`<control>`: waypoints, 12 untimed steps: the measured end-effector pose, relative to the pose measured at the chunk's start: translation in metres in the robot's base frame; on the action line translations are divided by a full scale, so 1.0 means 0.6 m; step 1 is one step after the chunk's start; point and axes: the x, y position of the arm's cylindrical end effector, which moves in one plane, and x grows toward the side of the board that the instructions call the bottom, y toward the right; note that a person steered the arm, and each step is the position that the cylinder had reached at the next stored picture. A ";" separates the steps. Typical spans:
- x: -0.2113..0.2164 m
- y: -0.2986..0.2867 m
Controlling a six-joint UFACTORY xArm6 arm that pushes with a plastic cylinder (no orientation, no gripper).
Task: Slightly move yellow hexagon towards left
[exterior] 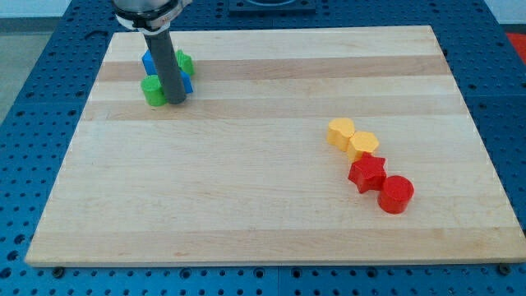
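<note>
Two yellow blocks right: hexagon | my tip among green/blue blocks

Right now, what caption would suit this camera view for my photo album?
My tip rests among blue and green blocks at the wooden board's top left, far from the yellow hexagon.

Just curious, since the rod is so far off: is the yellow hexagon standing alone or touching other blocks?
Touching: the yellow hexagon abuts the other yellow block. My tip is far off, among the green and blue blocks.
</note>
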 end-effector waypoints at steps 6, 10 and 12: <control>0.347 0.241; 0.416 0.528; 0.278 0.575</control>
